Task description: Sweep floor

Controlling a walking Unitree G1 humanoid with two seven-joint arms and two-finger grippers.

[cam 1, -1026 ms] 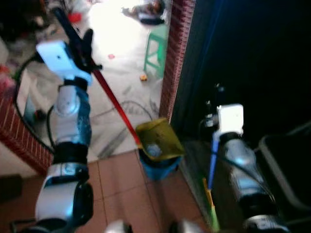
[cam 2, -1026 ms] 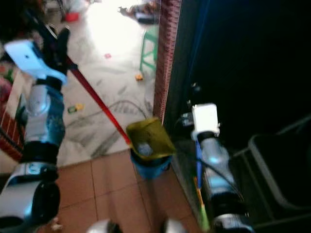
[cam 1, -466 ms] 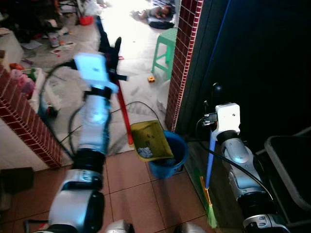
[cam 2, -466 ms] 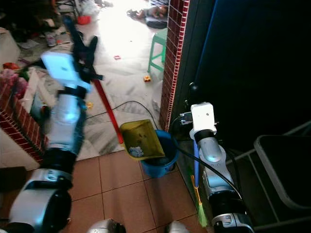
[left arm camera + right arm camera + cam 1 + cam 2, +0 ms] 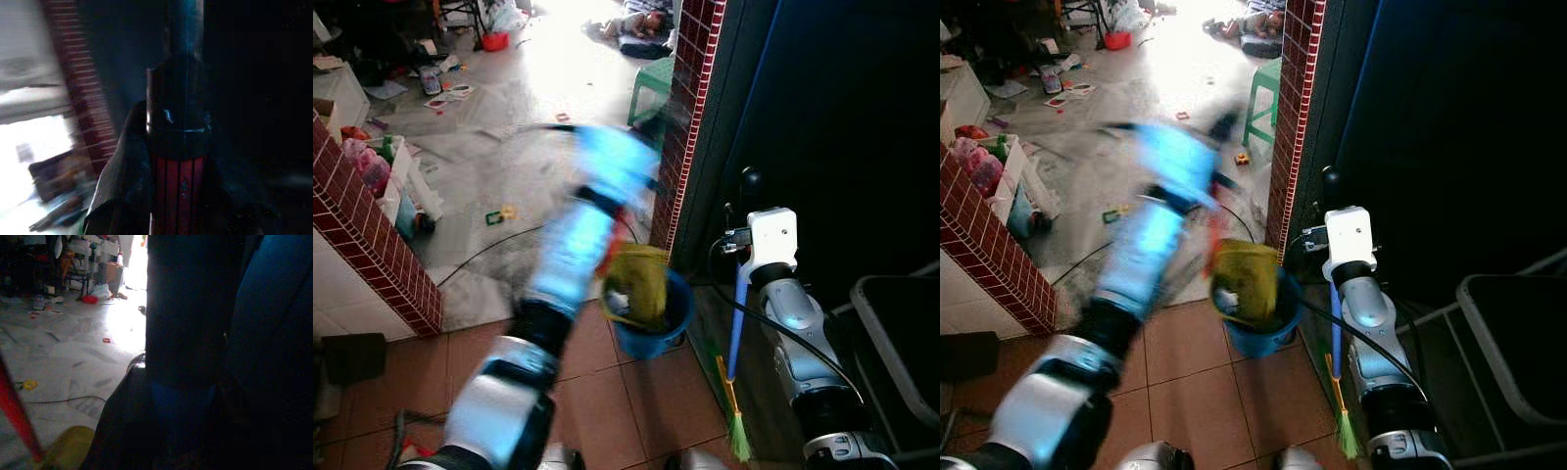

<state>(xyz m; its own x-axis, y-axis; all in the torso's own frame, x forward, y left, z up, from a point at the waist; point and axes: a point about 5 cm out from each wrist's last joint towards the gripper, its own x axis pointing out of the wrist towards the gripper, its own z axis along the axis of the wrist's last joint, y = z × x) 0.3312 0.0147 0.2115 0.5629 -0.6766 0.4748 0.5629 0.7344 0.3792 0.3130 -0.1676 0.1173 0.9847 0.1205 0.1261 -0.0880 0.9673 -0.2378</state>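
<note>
My left arm is a blur as it swings, and its gripper [image 5: 1220, 133] is shut on the red and black dustpan handle [image 5: 178, 188]. The yellow dustpan [image 5: 640, 282] stands tipped steeply over the blue bucket [image 5: 654, 328], with grey dust in it. On the right, my right gripper [image 5: 745, 186] is shut on the blue broom handle [image 5: 737, 313]. The broom stands upright against the dark doorway, its green bristles [image 5: 739, 441] on the tiles. In the right wrist view the dustpan [image 5: 68, 445] and its red handle [image 5: 14, 413] lie low beside the broom handle [image 5: 178, 406].
A red brick pillar [image 5: 683, 117] rises just behind the bucket, and a low brick wall [image 5: 372, 245] stands at the left. A green stool [image 5: 651, 83], a black cable [image 5: 484, 250] and scattered toys lie on the marble floor. A dark bin [image 5: 901, 333] is at the right.
My left arm has swung to the right and tilted the dustpan from nearly level to steep over the bucket. The right arm and broom have stayed put.
</note>
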